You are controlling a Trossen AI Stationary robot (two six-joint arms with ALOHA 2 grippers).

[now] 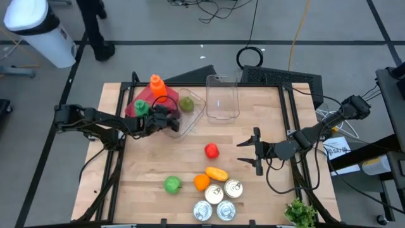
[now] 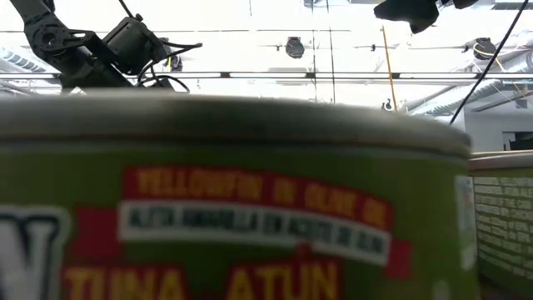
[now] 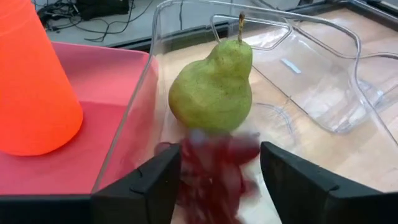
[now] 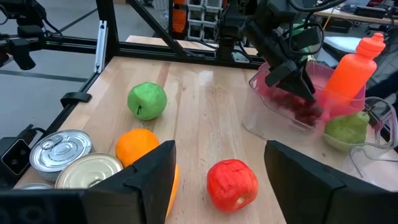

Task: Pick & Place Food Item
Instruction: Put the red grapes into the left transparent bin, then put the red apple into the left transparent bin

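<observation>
The left claw point(image 1: 169, 120) hangs over the clear container point(image 1: 190, 117) at the far left of the desk point(image 1: 158, 168), its fingers spread apart with nothing gripped between them. Just below and between those fingers is a dark red food item point(image 3: 214, 171), blurred, falling toward the container floor; my reading is that it is being let go here, which would explain the claw standing open directly above it. Just beyond the claw, past the red item, a green pear point(image 3: 213, 87) stands upright in the same container. To one side of the claw sits a pink tray point(image 3: 93, 124) holding an orange bottle point(image 3: 31, 81), outside the container wall.

The right claw point(image 1: 254, 151) waits well apart, over the middle of the desk, fingers open and empty, with a red apple point(image 4: 232, 183) near its tips, probably the next candidate.
</observation>
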